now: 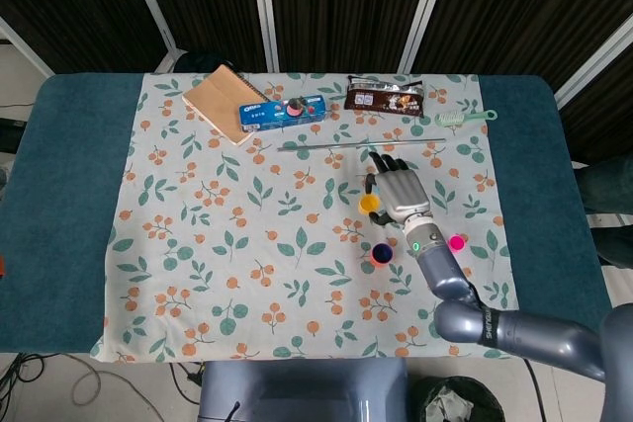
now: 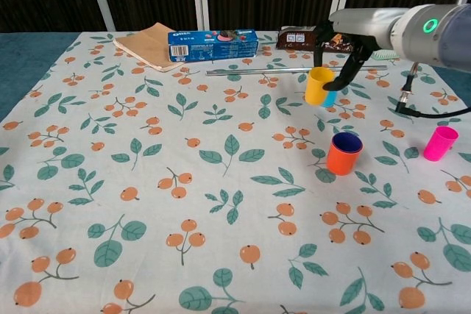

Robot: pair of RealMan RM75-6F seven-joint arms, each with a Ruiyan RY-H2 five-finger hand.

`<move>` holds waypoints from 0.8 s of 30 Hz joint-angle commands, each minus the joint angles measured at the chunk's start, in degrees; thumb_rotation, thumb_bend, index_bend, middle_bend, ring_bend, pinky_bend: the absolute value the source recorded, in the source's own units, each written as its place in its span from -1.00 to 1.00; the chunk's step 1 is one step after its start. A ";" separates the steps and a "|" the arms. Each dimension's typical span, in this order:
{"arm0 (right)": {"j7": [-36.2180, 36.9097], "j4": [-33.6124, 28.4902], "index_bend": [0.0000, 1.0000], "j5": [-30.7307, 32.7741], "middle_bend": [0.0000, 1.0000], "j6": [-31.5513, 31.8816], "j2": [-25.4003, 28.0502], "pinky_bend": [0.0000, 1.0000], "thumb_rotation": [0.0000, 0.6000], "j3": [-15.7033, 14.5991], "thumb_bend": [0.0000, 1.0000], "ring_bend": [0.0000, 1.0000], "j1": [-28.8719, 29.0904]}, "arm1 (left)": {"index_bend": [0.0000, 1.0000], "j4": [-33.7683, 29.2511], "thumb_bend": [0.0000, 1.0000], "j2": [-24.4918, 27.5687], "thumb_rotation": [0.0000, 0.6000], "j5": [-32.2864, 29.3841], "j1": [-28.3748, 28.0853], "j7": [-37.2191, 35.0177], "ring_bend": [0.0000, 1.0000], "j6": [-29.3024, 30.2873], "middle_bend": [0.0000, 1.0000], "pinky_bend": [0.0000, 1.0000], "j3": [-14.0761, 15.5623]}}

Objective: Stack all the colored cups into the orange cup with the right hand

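Your right hand [image 2: 346, 53] is curled around the yellow cup [image 2: 319, 85], holding it up off the table, arm stretched out flat. The orange cup [image 2: 344, 154] sits below, the pink cup [image 2: 440, 143] far to its side.

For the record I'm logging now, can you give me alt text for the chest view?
The right robot hand holds a yellow cup lifted above a leaf-and-berry tablecloth, a blue cup just behind it. An orange cup stands upright nearer the camera, a pink cup at far right. A cookie box, notebook and snack bar lie along the far edge.
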 commanded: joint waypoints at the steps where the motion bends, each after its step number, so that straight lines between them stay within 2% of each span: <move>1: -0.93 -9.52 -0.01 -3.09 -1.00 3.31 6.51 -0.73 1.00 -2.10 -0.27 -0.89 -3.08 | -0.70 -0.03 -0.21 -0.03 1.00 -0.01 0.01 0.00 -0.98 0.01 -0.94 -0.76 0.00; 4: -0.79 -13.49 -0.01 -5.44 -1.00 4.33 8.35 -0.73 1.00 -3.46 -0.27 -0.88 -4.40 | -0.70 -0.12 -0.21 -0.02 1.00 -0.03 -0.01 -0.02 -0.98 -0.02 -0.94 -0.76 -0.01; 9: -0.34 -16.39 0.00 -8.71 -1.00 5.22 9.07 -0.73 1.00 -5.47 -0.27 -0.88 -5.90 | -0.70 -0.19 -0.21 -0.03 1.00 0.02 0.01 0.02 -0.98 0.03 -0.94 -0.76 0.04; 17: 0.84 -16.81 0.02 -11.40 -1.00 5.77 7.92 -0.72 1.00 -6.97 -0.27 -0.89 -7.00 | -0.70 -0.18 -0.21 0.01 1.00 -0.10 0.01 -0.15 -0.98 0.01 -0.94 -0.76 -0.05; 24: 1.42 -15.21 0.02 -11.37 -1.00 5.58 6.75 -0.72 1.00 -7.28 -0.27 -0.88 -7.15 | -0.70 -0.19 -0.21 0.02 1.00 -0.10 0.02 -0.26 -0.98 0.11 -0.94 -0.76 -0.12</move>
